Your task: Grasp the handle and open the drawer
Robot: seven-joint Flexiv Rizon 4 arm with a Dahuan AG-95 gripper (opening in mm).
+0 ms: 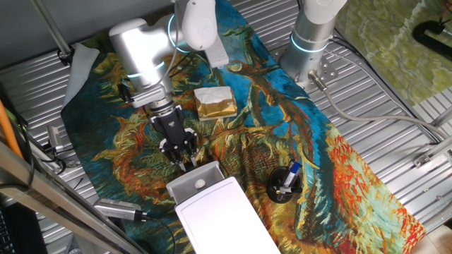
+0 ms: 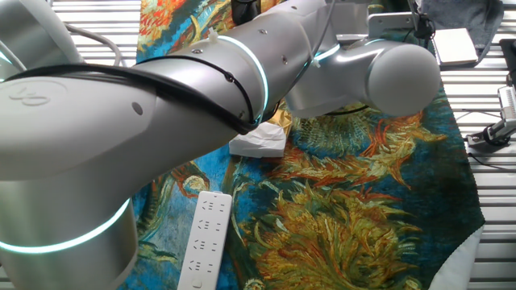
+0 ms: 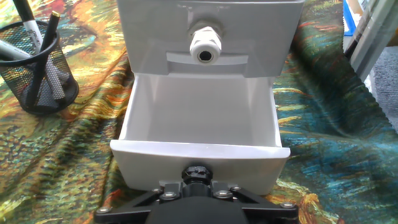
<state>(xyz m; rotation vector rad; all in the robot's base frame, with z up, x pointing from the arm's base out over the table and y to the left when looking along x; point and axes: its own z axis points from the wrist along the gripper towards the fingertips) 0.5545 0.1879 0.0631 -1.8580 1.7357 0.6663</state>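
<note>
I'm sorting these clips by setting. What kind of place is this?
Probably a robotics lab bench rather than a home: the arm's base is bolted to a ribbed metal table, draped with a painted cloth, with a power strip alongside.

A robotics lab: a ribbed metal bench (image 1: 395,106) under a painted cloth (image 1: 332,162), cables (image 1: 367,116) trailing.

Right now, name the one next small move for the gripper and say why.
Probably open the gripper and let go: the drawer already stands well out of the box, its inside exposed. The handle is in view at the gripper's fingers, so the grip can be seen.
</note>
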